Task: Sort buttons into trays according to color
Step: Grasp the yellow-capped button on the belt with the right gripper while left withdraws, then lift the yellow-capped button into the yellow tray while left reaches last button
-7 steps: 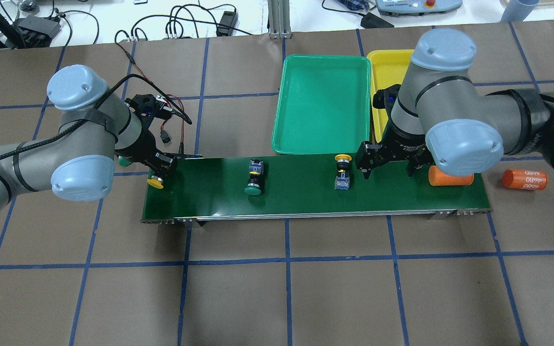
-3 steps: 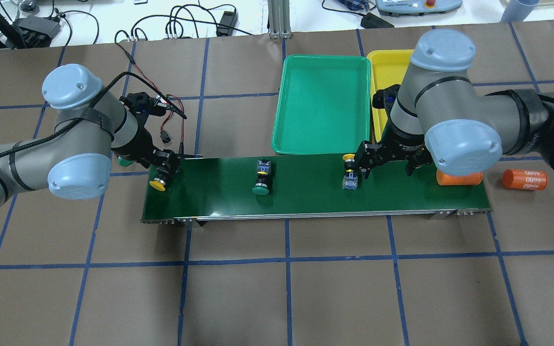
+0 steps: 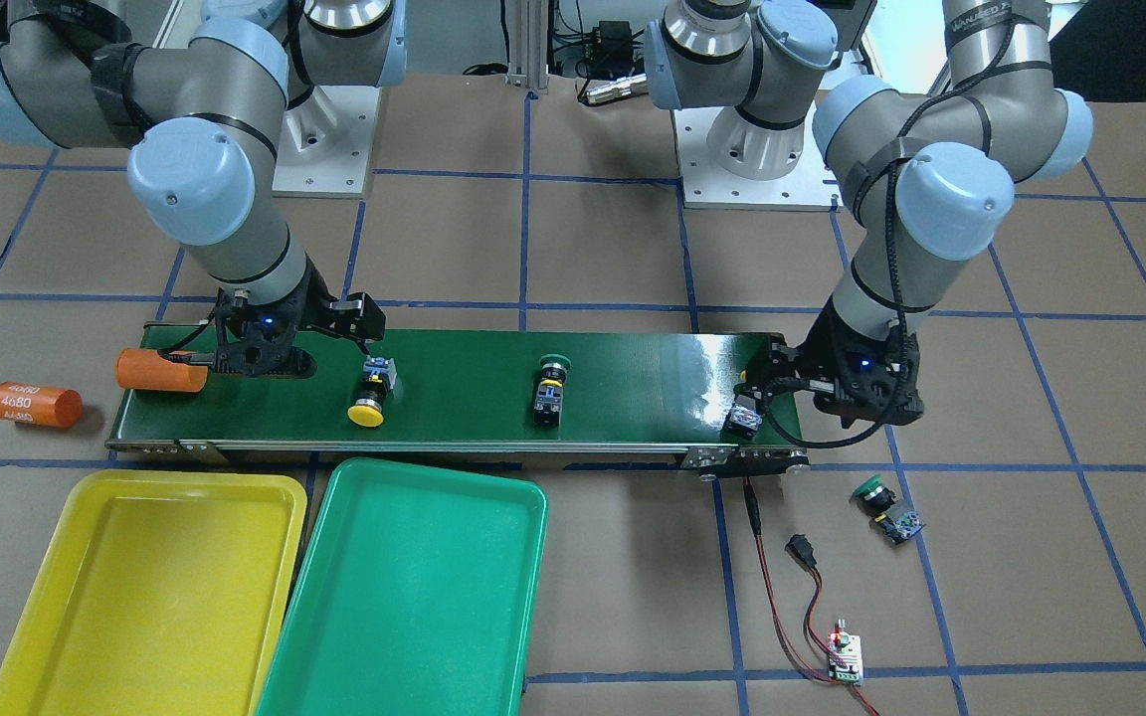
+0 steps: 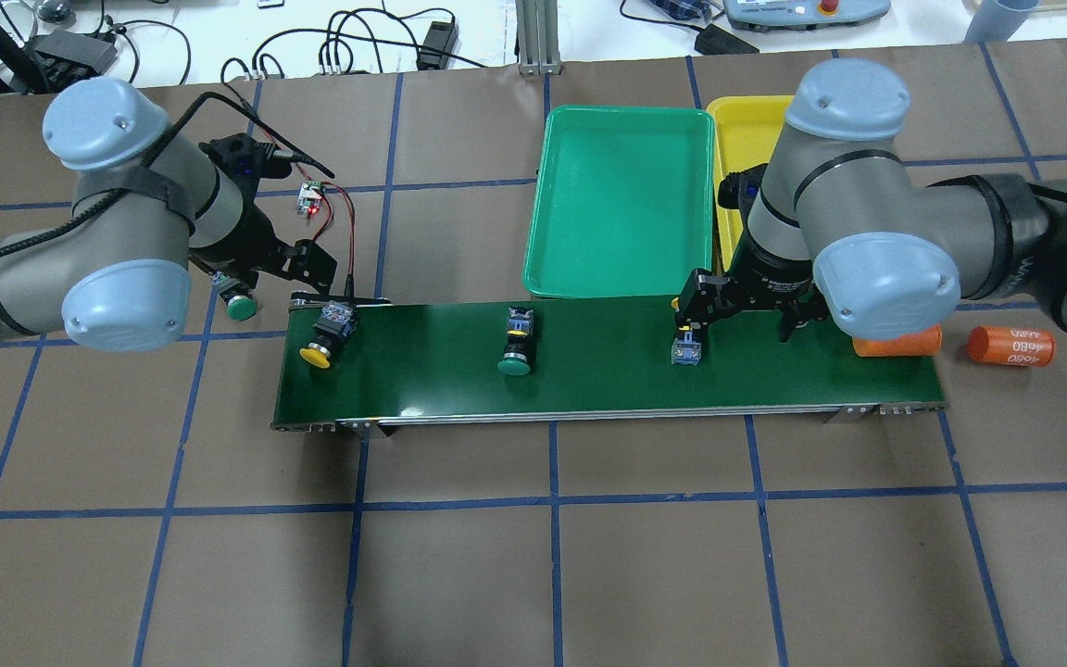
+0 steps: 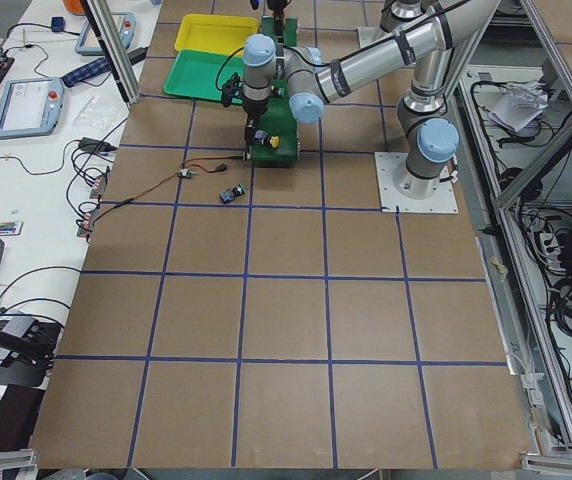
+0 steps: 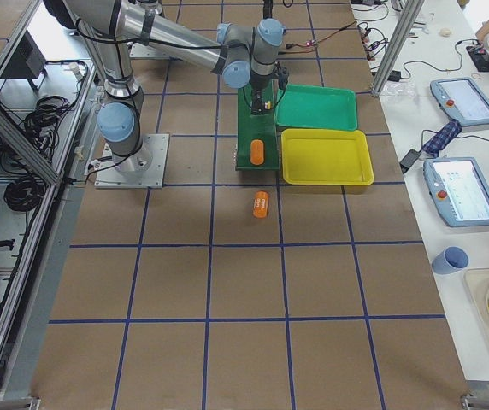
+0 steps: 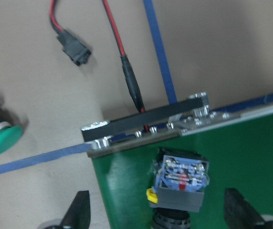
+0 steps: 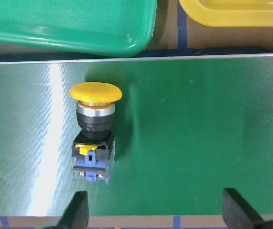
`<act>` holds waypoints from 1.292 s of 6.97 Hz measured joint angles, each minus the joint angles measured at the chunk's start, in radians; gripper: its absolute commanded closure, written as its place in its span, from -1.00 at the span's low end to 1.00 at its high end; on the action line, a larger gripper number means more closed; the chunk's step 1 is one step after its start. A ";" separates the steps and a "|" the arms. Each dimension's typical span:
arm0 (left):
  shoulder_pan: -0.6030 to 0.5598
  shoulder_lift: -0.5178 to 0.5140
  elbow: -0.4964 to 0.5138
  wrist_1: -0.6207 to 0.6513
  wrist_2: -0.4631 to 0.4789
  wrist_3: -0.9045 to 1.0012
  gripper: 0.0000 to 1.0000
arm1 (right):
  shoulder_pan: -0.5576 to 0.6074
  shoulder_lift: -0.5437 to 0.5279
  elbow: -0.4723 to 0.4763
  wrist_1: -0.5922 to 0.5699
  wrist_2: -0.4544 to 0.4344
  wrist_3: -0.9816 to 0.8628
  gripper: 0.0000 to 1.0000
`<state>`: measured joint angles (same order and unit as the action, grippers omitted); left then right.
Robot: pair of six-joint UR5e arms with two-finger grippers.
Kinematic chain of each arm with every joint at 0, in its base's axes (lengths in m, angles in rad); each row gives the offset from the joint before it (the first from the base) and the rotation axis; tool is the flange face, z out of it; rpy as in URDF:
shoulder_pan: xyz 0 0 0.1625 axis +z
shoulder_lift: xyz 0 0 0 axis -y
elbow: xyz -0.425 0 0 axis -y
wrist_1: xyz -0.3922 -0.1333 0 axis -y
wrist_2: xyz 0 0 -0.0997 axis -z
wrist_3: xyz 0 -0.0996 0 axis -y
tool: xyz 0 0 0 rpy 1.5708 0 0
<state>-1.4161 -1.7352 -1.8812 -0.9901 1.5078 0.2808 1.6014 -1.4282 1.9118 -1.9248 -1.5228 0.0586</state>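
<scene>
While both grippers hang open with nothing held, the main risk sits at the right gripper (image 4: 742,315): the yellow button (image 8: 94,131) lies on its side on the conveyor belt (image 4: 589,375), cap toward the trays. In the wrist view it is well off-centre, close by one fingertip (image 8: 77,210) rather than midway. Closing from there would likely shove or roll it instead of pinching it, and the belt looks glossy, so slip seems plausible. Second risk, at the left gripper (image 7: 159,214): another yellow button (image 7: 182,179) rests at the very end of the belt, just beside the roller edge and a red wire (image 7: 116,33), so a skewed descent could push it off. One green button (image 4: 517,345) lies mid-belt. The other green button (image 4: 235,301) is off the belt on the table (image 4: 496,556), near the left arm, easy to miss. Green tray (image 4: 621,204) and yellow tray (image 4: 748,125) hold nothing, both just beyond the belt. Pose: right arm reaches in from the overhead view's right, wrist bent down, gripper low over the belt near an orange cylinder (image 4: 899,343). Left arm comes from the opposite side, wrist tilted, gripper low over the belt's end, fingers spread either side of its button.
</scene>
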 measured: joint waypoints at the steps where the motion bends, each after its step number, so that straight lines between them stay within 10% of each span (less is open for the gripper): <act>1: 0.039 -0.022 0.090 -0.072 0.000 -0.017 -1.00 | 0.002 0.017 0.000 -0.014 0.000 0.009 -1.00; 5: 0.181 -0.192 0.241 -0.111 -0.001 -0.088 -1.00 | 0.005 0.044 0.003 -0.024 -0.003 0.014 -0.89; 7: 0.200 -0.291 0.240 -0.014 0.001 -0.115 -1.00 | 0.005 0.069 0.004 -0.018 -0.004 0.015 0.31; 9: 0.201 -0.346 0.216 0.043 0.003 -0.165 -1.00 | 0.003 0.080 -0.001 -0.015 -0.014 0.004 0.92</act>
<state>-1.2150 -2.0807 -1.6656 -0.9471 1.5104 0.1159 1.6044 -1.3483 1.9109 -1.9403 -1.5365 0.0630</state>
